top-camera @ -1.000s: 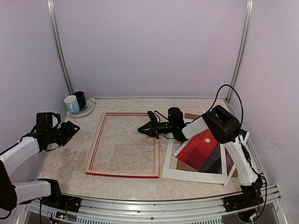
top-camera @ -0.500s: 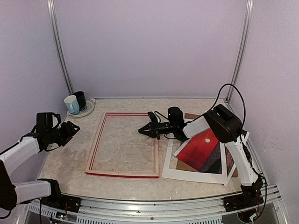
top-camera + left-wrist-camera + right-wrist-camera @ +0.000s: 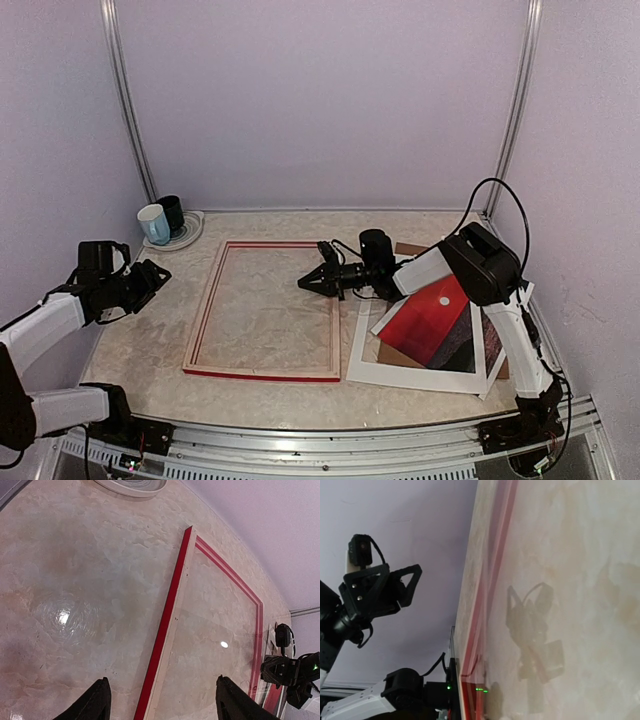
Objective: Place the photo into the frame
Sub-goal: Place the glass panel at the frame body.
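Top view: photo (image 3: 425,325) lies right of frame (image 3: 260,374); right tool (image 3: 308,284) shut above frame's right rail, left tool (image 3: 158,277) released left of frame.

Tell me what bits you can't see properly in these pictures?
- The photo: top view, the right arm covers its far edge.
- The right gripper: shut in the top view; its own camera misses its fingers.
- The dark mug: top view, half hidden behind the pale mug.
- The plate: left wrist view, cut off by the top edge.
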Tool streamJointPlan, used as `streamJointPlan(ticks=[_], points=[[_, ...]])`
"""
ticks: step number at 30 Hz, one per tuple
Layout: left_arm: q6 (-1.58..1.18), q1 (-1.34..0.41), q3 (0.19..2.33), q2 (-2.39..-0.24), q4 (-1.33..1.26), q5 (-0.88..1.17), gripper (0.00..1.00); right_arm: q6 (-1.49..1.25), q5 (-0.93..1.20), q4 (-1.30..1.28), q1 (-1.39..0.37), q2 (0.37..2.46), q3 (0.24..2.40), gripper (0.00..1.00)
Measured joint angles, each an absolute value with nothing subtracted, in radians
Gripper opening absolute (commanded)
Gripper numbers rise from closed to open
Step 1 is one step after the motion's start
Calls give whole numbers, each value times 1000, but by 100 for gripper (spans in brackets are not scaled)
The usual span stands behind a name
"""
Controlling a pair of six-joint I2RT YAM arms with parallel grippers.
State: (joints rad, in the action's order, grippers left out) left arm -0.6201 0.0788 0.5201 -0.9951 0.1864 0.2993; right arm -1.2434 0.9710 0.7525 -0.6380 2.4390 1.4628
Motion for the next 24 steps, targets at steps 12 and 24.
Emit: streamJointPlan(ticks=[12,24], points=[[-620,77,520,-995,186,299,71,-1224,970,737,-637,2432,1459,3],[-620,77,520,-995,187,288,71,-1216,963,706,-636,2411,1436,3]])
